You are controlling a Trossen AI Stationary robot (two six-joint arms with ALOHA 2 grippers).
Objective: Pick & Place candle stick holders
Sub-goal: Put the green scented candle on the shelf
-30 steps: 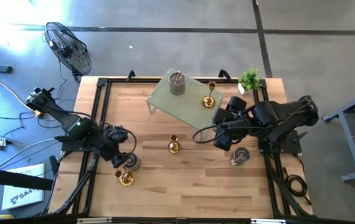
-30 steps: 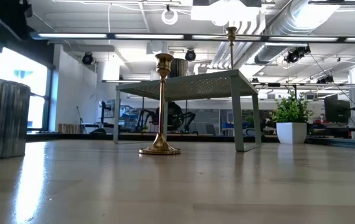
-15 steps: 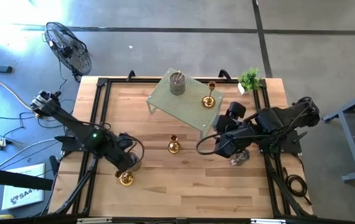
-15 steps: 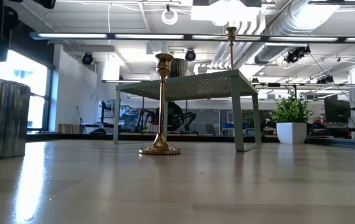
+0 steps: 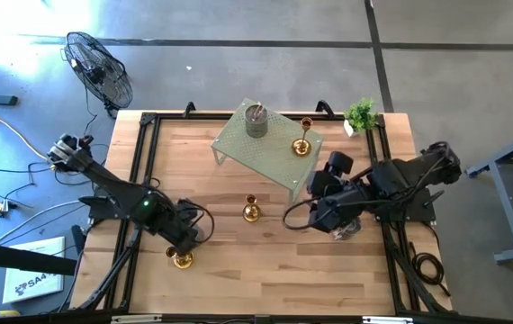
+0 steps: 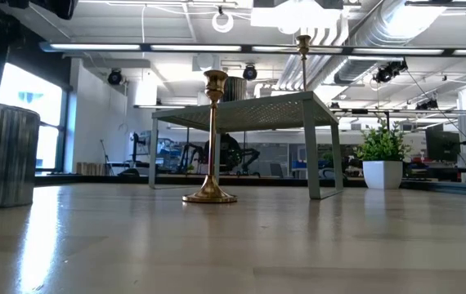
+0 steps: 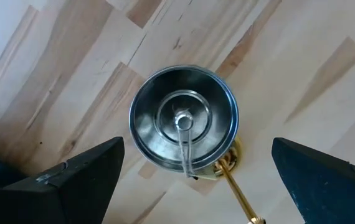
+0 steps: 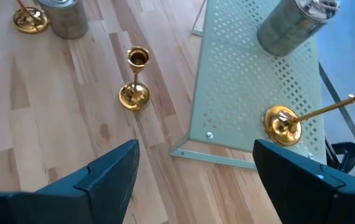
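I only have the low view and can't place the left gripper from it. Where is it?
Observer: The left gripper hangs open straight over the grey cup on the table's left side.
Operator: Anything crowding that cup?
Observer: A gold holder stands right beside it.
Operator: And the right gripper?
Observer: The right gripper is open and empty, next to the other grey cup on the right side.
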